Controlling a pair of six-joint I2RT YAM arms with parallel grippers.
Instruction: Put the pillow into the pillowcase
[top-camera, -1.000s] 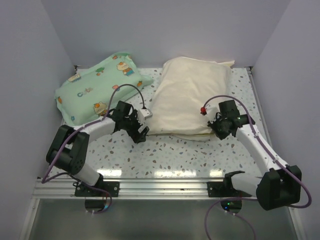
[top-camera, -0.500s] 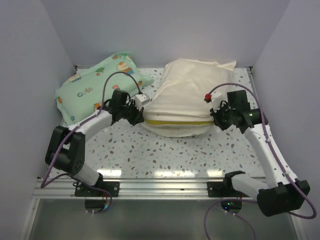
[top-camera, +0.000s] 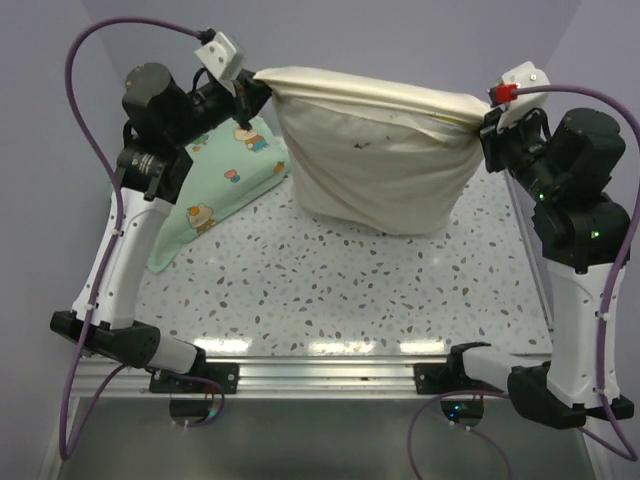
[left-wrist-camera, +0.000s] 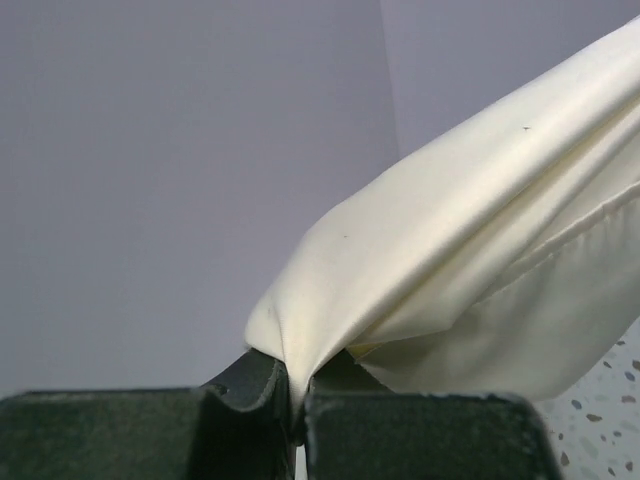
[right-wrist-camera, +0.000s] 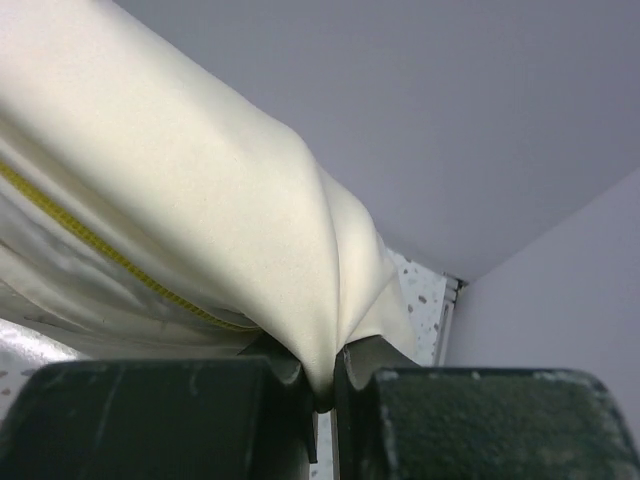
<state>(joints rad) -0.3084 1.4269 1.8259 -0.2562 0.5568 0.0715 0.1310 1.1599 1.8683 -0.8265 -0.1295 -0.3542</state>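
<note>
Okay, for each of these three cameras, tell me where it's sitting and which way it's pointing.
Top external: above and behind the robot, looking down at the table; the left arm and right arm show, holding up the pillowcase beside the mint-green pillow.
Left wrist: on the left gripper, facing along its shut jaws into pinched fabric.
Right wrist: on the right gripper, likewise.
All three share the pillowcase.

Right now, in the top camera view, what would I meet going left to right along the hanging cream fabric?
left gripper → pillowcase → right gripper
</note>
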